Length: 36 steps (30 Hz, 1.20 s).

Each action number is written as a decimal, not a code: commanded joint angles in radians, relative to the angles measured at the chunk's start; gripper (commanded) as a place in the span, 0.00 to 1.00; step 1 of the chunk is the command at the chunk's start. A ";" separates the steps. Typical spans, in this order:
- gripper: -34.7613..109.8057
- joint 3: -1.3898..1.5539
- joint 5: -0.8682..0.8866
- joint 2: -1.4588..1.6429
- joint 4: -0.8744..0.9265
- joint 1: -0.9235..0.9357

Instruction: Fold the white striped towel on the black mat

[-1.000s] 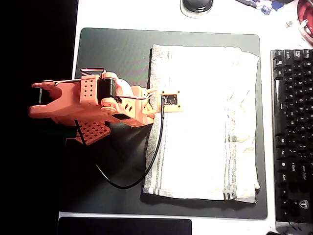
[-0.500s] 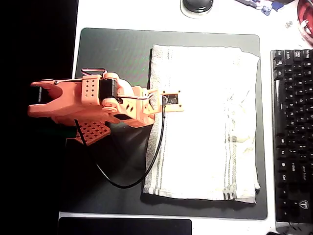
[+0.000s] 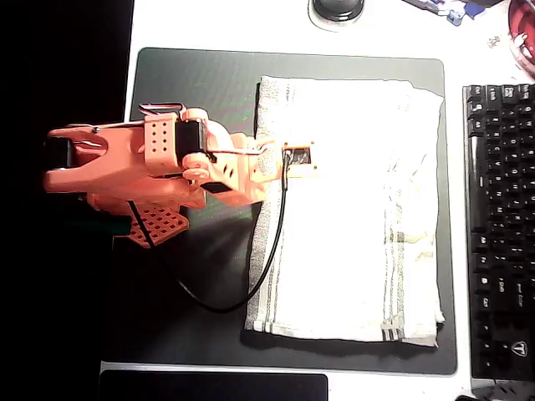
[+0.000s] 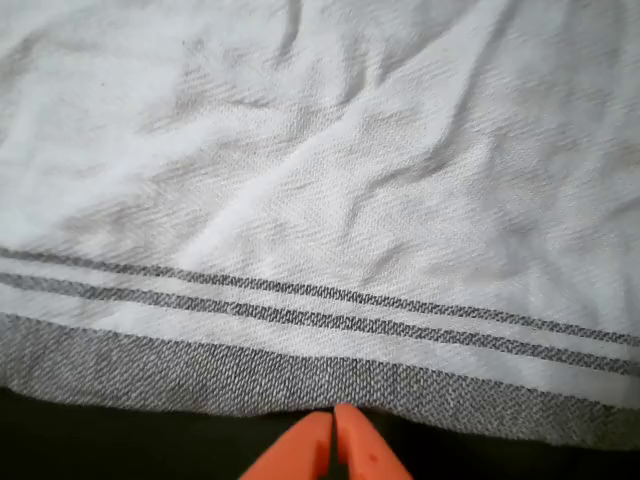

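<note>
Overhead, I see one towel (image 3: 347, 209) lying flat on the right part of one mat (image 3: 192, 83), one keyboard (image 3: 500, 225) to its right, and my orange arm (image 3: 159, 167) reaching over the towel's left edge. At the wrist, my gripper (image 4: 333, 440) is pinched closed, empty, at the towel's (image 4: 320, 200) striped hem.
</note>
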 commanded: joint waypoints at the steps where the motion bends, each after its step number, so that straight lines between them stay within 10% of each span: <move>1: 0.24 -0.117 0.028 -0.080 0.006 -0.046; 36: 0.24 -1.391 0.514 -1.483 0.043 -0.522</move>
